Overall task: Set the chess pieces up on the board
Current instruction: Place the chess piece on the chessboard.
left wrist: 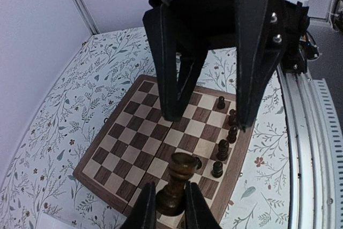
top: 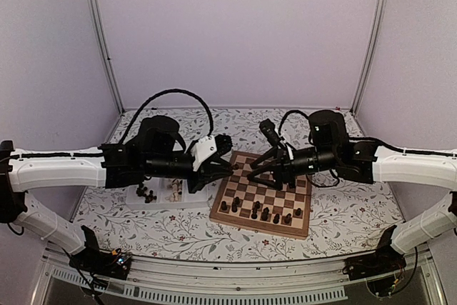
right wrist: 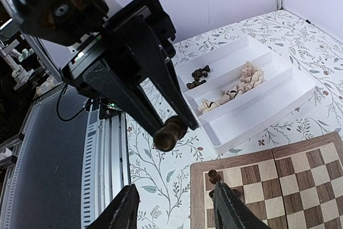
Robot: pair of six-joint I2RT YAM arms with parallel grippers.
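The board (top: 275, 189) lies right of centre, with several dark chess pieces (top: 265, 213) standing along its near rows. My left gripper (left wrist: 170, 190) is shut on the base of a tall dark piece (left wrist: 179, 172) with a cupped top. It holds this piece in the air over the board's left edge. In the right wrist view the same held piece (right wrist: 170, 131) hangs from the left fingers. My right gripper (right wrist: 176, 189) is open and empty, facing the left gripper (top: 230, 166) just apart from the piece. In the left wrist view the board (left wrist: 128, 143) shows beneath.
A white three-compartment tray (right wrist: 278, 108) sits left of the board, with pale pieces (right wrist: 236, 92) in one compartment and a few dark pieces (right wrist: 199, 73) in another. The floral table cover (top: 178, 226) surrounds both. A metal rail (top: 235, 273) runs along the near edge.
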